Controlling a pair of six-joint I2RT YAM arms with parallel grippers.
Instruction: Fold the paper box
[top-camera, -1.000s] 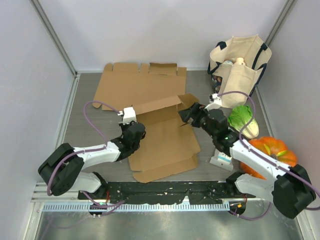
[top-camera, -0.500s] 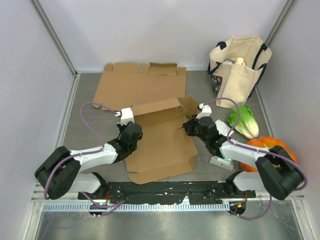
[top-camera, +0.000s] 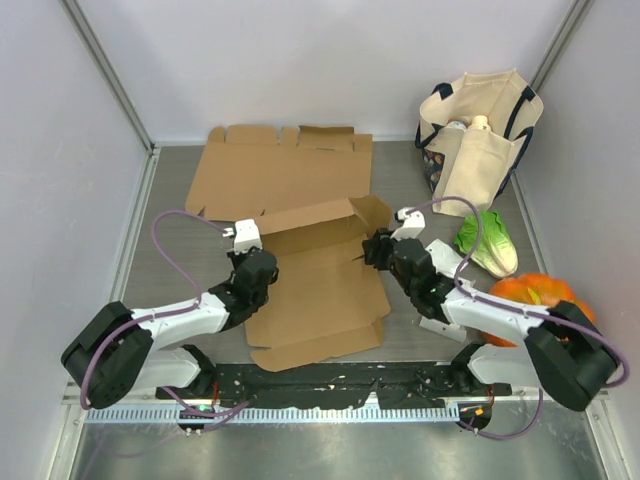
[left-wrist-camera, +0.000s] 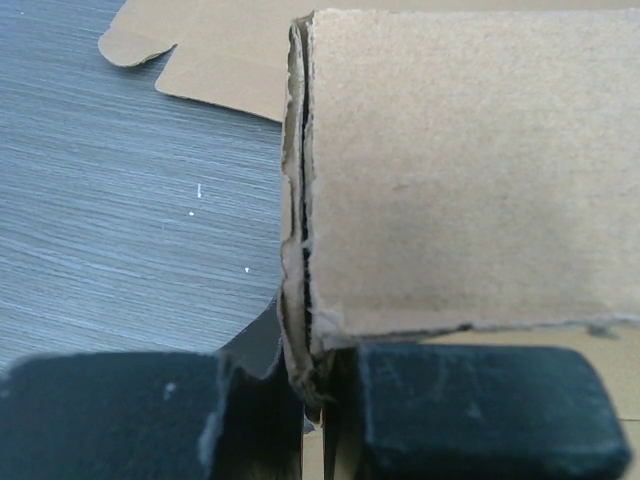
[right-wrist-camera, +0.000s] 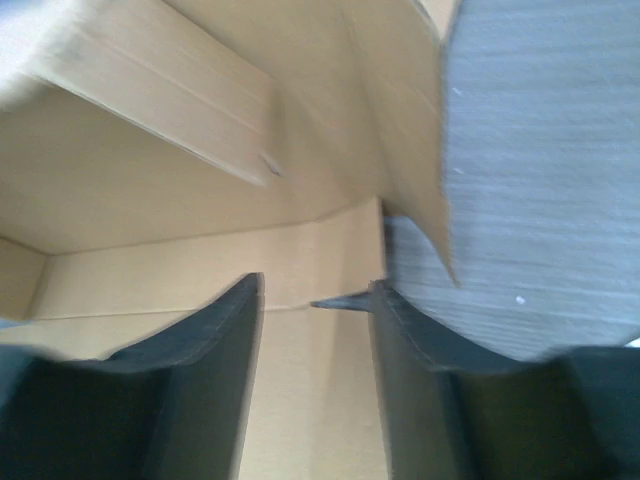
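Half-formed paper box mid-table, long axis L-R. left gripper clamped on far wall, left end. right gripper apart at right end; side flap just beyond, R arm nearer.

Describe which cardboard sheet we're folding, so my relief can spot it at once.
Start at the grey table, where two brown cardboard sheets lie. Take the nearer sheet, between both arms. Unlike the flat sheet behind it, its far flap stands raised and the left claw pinches its edge.
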